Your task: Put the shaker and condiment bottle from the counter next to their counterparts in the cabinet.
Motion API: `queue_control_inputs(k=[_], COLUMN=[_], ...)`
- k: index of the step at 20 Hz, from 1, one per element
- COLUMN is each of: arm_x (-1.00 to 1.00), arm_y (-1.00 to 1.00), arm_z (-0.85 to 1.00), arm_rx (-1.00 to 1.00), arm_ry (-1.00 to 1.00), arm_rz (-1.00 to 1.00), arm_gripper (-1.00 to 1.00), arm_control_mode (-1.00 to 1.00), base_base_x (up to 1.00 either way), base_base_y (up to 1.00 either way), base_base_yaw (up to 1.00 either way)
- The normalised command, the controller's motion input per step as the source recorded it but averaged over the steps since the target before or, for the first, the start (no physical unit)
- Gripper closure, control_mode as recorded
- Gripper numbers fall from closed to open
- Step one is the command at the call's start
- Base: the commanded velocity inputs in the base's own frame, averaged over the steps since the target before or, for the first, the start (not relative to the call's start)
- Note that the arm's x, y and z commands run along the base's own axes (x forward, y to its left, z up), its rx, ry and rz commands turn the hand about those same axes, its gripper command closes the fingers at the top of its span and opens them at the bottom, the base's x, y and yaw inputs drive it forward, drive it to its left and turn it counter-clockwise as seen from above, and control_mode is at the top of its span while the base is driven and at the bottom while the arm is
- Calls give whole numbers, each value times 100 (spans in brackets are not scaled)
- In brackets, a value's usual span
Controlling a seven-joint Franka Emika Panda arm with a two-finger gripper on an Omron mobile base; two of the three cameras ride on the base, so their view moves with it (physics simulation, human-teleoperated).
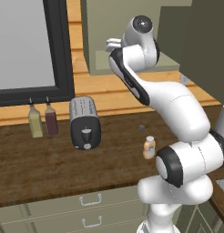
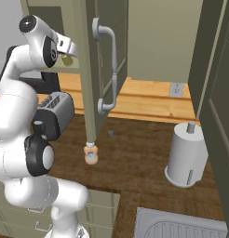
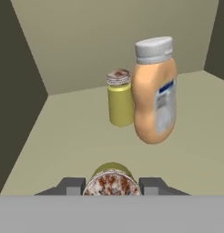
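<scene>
1. Now the gripper (image 3: 112,185) is inside the cabinet (image 3: 109,41), fingers clamped on the shaker (image 3: 112,182) just above the shelf
2. Its twin shaker (image 3: 119,98) stands ahead, touching or just beside the peach bottle (image 3: 155,95)
3. Best to ease forward and set it down upright beside the twin before letting go
4. The condiment bottle (image 1: 149,147) waits on the counter (image 1: 50,168)

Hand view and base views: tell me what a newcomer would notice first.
The arm reaches up into the cabinet, its gripper shut on a yellow-green shaker just above the shelf. Ahead on that shelf stand its twin shaker and a peach-orange condiment bottle, side by side. Down on the dark wood counter, the other orange bottle waits alone, right of the black-and-silver toaster.
</scene>
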Motion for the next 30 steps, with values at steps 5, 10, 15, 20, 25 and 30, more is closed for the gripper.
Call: queue_control_inputs(k=[5,10,15,20,25,30], arm_x=[45,19,23,48,33,0], arm_y=[4,21,13,0,0,29], arm_z=[0,0,0,0,0,-12], arm_rx=[0,0,0,0,0,0], arm_ry=[0,1,0,0,0,0], arm_rz=[0,0,0,0,0,-1], arm_gripper=[100,100,100,100,100,100], arm_control_mode=[-100,-100,-100,-100,-100,-100], base_base_x=[0,0,0,0,0,0], base_base_y=[0,0,0,0,0,0], base_base_yaw=[0,0,0,0,0,0])
